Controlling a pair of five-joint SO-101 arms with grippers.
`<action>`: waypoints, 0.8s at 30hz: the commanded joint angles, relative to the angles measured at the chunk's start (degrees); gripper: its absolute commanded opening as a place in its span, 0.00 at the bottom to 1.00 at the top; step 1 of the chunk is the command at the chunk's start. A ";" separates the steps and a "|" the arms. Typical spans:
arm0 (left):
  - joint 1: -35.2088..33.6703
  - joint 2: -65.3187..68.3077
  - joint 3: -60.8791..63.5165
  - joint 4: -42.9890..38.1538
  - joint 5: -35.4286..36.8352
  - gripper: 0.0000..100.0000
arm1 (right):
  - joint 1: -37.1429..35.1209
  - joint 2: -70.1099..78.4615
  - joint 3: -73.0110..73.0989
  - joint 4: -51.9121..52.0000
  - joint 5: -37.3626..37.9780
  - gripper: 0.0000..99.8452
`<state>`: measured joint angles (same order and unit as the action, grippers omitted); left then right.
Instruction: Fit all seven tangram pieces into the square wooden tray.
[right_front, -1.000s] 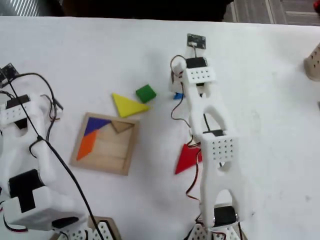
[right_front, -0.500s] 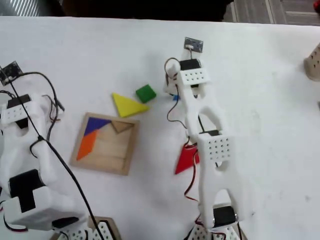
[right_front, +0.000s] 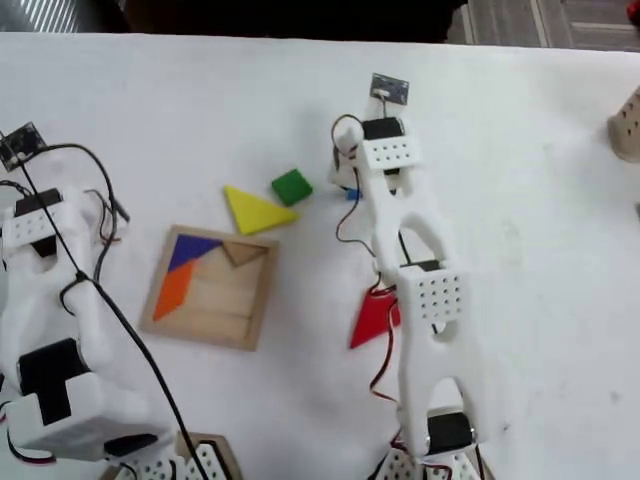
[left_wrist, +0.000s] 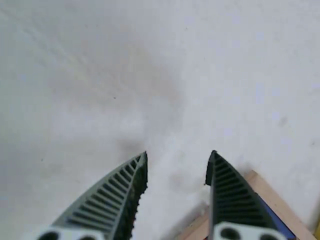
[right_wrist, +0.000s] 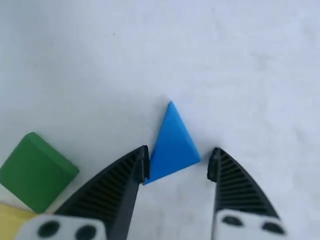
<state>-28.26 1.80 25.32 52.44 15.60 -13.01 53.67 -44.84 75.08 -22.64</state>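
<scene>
Blue triangle (right_wrist: 172, 147) has now been straddled by the right gripper (right_wrist: 180, 148), shifted slightly, open and empty; a grasp is judged imminent.

White table (right_front: 150, 110) spans the high view, its surface matte with faint marks. A beige perforated object (right_front: 627, 125) stands on it at the right edge, partly cut off by the frame. Beyond the far edge lie a dark strip and grey striped floor (right_front: 560, 20).
</scene>
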 joint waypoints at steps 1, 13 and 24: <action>0.75 -0.22 -0.62 -0.97 -0.62 0.20 | 2.95 -0.40 -1.41 1.80 0.18 0.14; 0.66 -0.22 -0.26 -1.05 -0.62 0.20 | 5.85 -2.86 -1.41 7.69 1.85 0.07; 0.66 -0.31 0.26 -1.32 -0.70 0.20 | 5.32 -8.66 -1.41 6.02 23.12 0.28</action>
<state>-28.26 1.80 26.20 52.44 15.60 -7.74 50.42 -44.92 84.40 -5.14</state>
